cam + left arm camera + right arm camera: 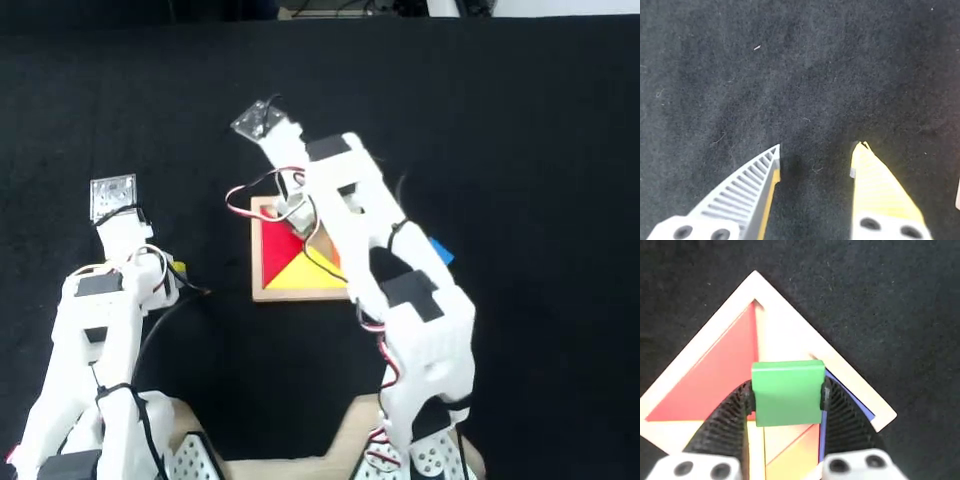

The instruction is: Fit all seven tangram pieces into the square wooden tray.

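The square wooden tray [258,262] lies at the table's middle with a red triangle [274,255] and a yellow triangle [300,273] in it. In the right wrist view the tray [790,325] sits below my right gripper [785,395], which is shut on a green square piece [786,392] held over the tray's bare part; the red triangle [715,375] and a blue piece [850,397] lie in the tray. A blue piece [441,250] shows past the right arm. My left gripper [815,160] hangs open over bare black cloth at the left [112,197].
Black cloth [520,150] covers the whole table. The right arm [360,230] reaches over the tray and hides its right part. The arm bases stand at the near edge on a wooden board [290,465].
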Tool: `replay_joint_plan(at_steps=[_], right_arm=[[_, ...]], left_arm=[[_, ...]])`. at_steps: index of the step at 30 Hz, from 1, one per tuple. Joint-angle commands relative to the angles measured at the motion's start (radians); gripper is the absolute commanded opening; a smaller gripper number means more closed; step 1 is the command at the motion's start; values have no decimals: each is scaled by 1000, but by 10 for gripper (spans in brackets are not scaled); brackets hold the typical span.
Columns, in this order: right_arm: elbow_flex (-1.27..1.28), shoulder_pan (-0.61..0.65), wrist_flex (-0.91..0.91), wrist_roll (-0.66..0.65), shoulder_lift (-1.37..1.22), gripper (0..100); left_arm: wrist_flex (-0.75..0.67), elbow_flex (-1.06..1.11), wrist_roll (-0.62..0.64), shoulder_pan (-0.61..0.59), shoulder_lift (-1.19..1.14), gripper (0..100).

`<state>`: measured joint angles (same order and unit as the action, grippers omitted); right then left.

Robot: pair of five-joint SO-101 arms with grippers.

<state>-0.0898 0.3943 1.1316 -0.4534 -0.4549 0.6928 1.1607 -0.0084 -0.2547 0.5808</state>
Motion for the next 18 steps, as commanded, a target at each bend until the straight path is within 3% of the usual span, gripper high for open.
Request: replay_joint_plan(at_steps=[1,12,18], right_arm=[[-35,5,-12,-15,8,11],[-30,3,43,-8,8,15],[-35,-17,48,26,8,154]], left_arm=[[-14,-8,9,-1,-2,230],[-14,-8,9,1,-2,230],[-14,-8,9,1,-2,230]])
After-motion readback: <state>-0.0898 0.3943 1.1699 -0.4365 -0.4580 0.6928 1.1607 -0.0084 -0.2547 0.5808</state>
